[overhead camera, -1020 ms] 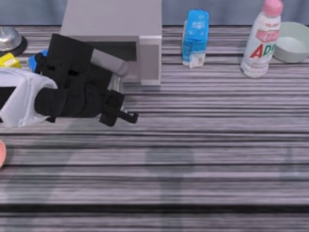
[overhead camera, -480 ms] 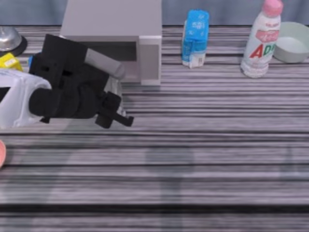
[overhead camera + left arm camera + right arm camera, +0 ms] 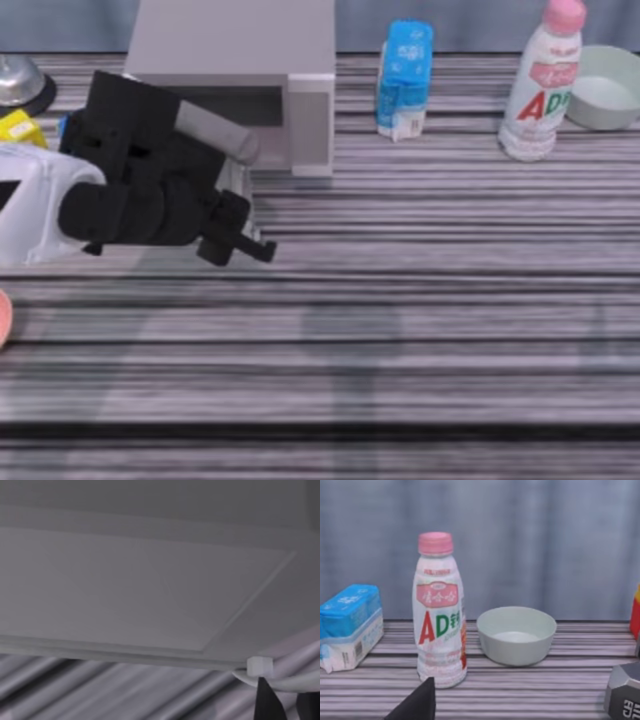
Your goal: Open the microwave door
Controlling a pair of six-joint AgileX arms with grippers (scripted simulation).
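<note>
Grey microwave stands at the counter's far left-centre, its cavity exposed. The microwave door is swung outward toward the left, mostly hidden under the left arm. The left end effector sits at the door's edge; its finger spread cannot be told. The right arm is out of the top view.

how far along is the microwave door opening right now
Largely done: the microwave shows its dark cavity from above, and the microwave door stands swung out toward the table's front. In hand: the left pincer sits at the door's outer edge, arm across the opening's left part. Left: swinging the door wider if needed, then letting go; how the fingers stand is unclear. The right arm is out of the top view, its camera facing the bottle.
</note>
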